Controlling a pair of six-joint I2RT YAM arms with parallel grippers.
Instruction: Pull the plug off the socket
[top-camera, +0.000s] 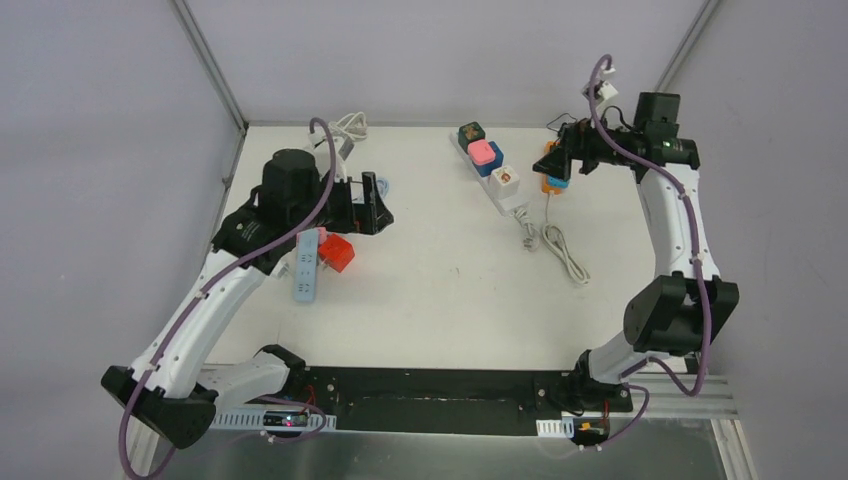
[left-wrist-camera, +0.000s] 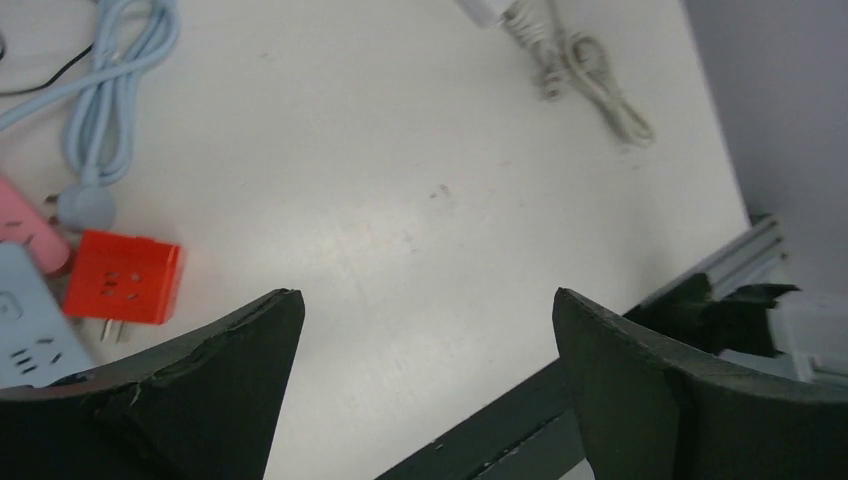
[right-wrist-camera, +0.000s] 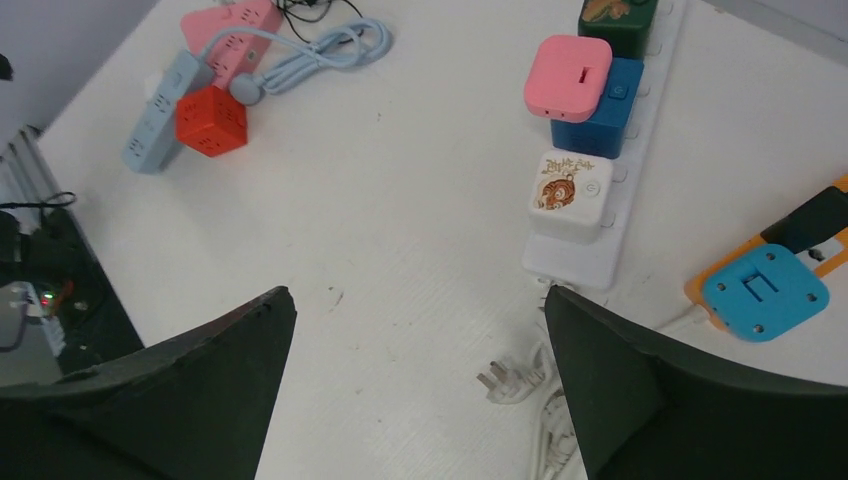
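1. Your right gripper (right-wrist-camera: 415, 290) hangs spread and empty near the table's (top-camera: 440, 290) back right corner.
2. Below it, the white strip (right-wrist-camera: 572, 262) holds several plugs (the white plug (right-wrist-camera: 571, 195) sits nearest the cord end).
3. An orange strip (right-wrist-camera: 715, 285) lies just beside it, and a loose cord (left-wrist-camera: 610, 95) trails forward.
4. Your left gripper (left-wrist-camera: 425, 295), also spread and empty, hovers by the red cube (left-wrist-camera: 122, 278).
5. Bare tabletop separates both clusters.

1. The white table (left-wrist-camera: 420, 150) spreads out between and beyond the left fingers (left-wrist-camera: 200, 390).
2. A light-blue cable (left-wrist-camera: 105, 90) lies looped on it, well beyond the left-hand finger.
3. A thin black wire (left-wrist-camera: 30, 80) runs just beside that loop.
4. An aluminium rail (left-wrist-camera: 735, 255) edges the table just beyond the right-hand finger.
5. A pink power strip (right-wrist-camera: 235, 30) lies well beyond the right fingers (right-wrist-camera: 170, 390), on their left-hand side.
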